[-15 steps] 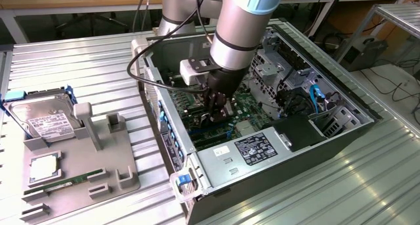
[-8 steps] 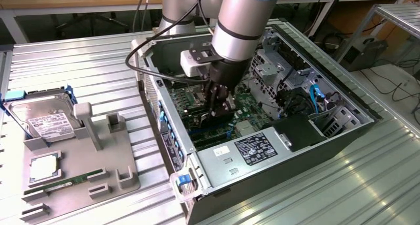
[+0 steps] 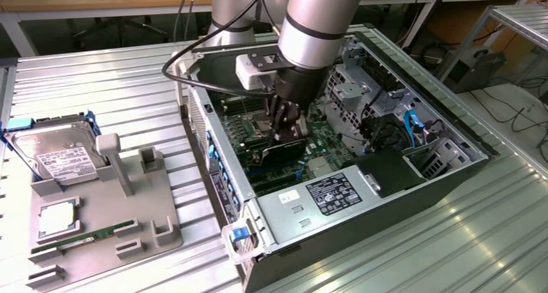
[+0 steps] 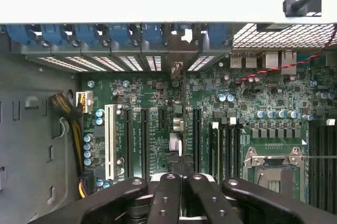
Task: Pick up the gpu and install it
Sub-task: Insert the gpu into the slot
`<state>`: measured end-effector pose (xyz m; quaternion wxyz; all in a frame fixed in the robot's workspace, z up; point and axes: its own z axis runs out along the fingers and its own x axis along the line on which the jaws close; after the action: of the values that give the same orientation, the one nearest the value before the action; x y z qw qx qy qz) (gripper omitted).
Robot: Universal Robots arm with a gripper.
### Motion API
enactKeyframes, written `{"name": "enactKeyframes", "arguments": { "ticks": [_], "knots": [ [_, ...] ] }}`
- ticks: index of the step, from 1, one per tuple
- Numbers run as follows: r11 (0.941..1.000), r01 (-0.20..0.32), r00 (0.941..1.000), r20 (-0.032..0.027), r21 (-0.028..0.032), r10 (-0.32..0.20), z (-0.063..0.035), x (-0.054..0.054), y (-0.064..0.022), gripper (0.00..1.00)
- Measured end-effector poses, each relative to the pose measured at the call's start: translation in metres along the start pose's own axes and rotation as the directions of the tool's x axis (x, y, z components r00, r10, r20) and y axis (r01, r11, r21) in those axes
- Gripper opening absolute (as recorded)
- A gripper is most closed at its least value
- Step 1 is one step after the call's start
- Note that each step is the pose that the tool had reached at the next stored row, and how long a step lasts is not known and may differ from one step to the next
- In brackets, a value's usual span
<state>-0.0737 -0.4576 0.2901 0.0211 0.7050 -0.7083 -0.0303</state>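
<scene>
The gpu is a thin dark card hanging upright inside the open computer case, just over the green motherboard. My gripper reaches down into the case and is shut on the card's top edge. In the wrist view the black fingers press together around the gpu. The card shows edge-on there, running over the motherboard's black expansion slots toward the case's rear slot openings. I cannot tell whether its lower edge sits in a slot.
A grey fixture on the exterior view's left holds a hard drive, a green memory stick and a processor. Inside the case are the power supply, drive bays, a CPU socket and a white slot.
</scene>
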Motion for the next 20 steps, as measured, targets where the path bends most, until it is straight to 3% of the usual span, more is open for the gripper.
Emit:
{"name": "enactKeyframes", "arguments": {
  "ticks": [6, 13, 16, 20],
  "knots": [
    [1.0000, 0.000, 1.0000, -0.0004, 0.0002, 0.000, 0.0086, -0.007, 0.0025, 0.11],
    [1.0000, 0.000, 1.0000, -0.0067, -0.0001, 0.000, 0.0166, -0.008, 0.0050, 0.11],
    [1.0000, 0.000, 1.0000, -0.0061, 0.0006, 0.000, 0.0197, -0.008, 0.0051, 0.11],
    [1.0000, 0.000, 1.0000, -0.0095, -0.0002, 0.000, 0.0221, -0.008, 0.0056, 0.11]
  ]
}}
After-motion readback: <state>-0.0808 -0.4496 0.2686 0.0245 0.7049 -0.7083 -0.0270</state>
